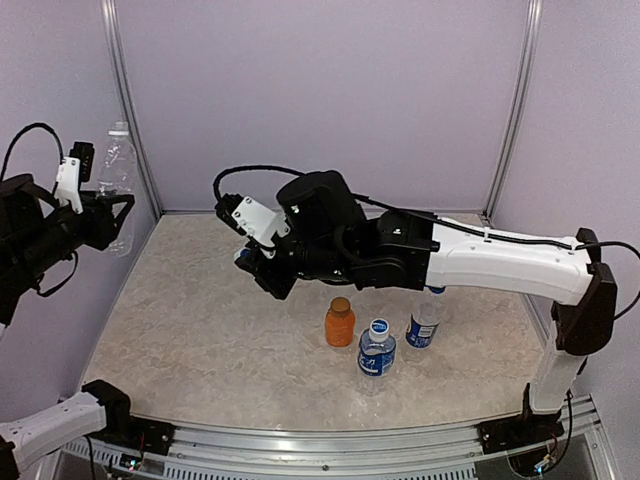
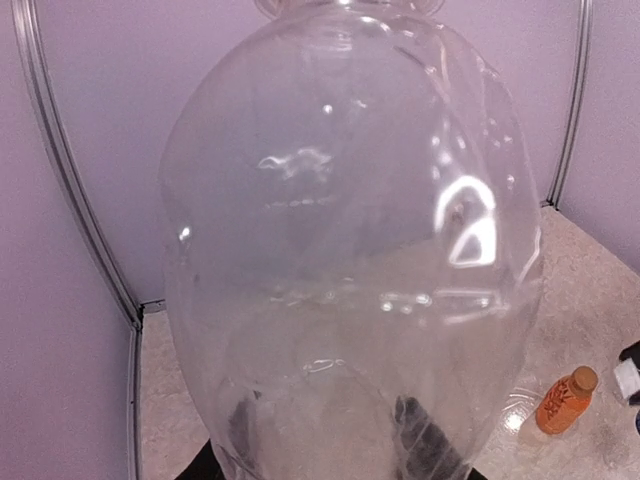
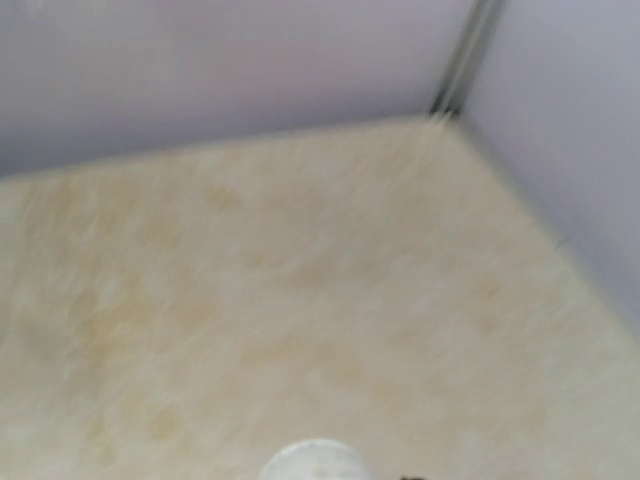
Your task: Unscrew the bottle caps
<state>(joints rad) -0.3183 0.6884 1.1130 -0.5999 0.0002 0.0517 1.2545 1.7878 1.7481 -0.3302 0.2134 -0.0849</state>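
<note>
Bottles show in two places: three stand on the worktop [image 1: 200, 340] and one is held off it at the left. The left gripper [image 1: 116, 215] is raised beside the left wall past the worktop's left edge, its jaws narrowed around the lower body of the clear unlabelled bottle [image 1: 118, 175], which it holds upright. In the left wrist view that bottle fills nearly the whole frame, with the dark fingers [image 2: 420, 445] showing through it at the bottom. The orange juice bottle [image 1: 340, 325] stands upright right of the worktop's middle, its golden-brown cap [image 1: 340, 304] on. Just beside it, nearer the near edge, is a blue-labelled bottle [image 1: 377, 352] with a blue cap [image 1: 379, 326] bearing a white mark. A second blue-labelled bottle [image 1: 424, 328] stands close on the right, its top hidden behind the right arm. The right gripper [image 1: 255, 265] hangs over the middle of the worktop, left of these three, with its jaws closed; a blue speck [image 1: 243, 257] shows at its tip, too small to identify. The right wrist view is blurred.
</note>
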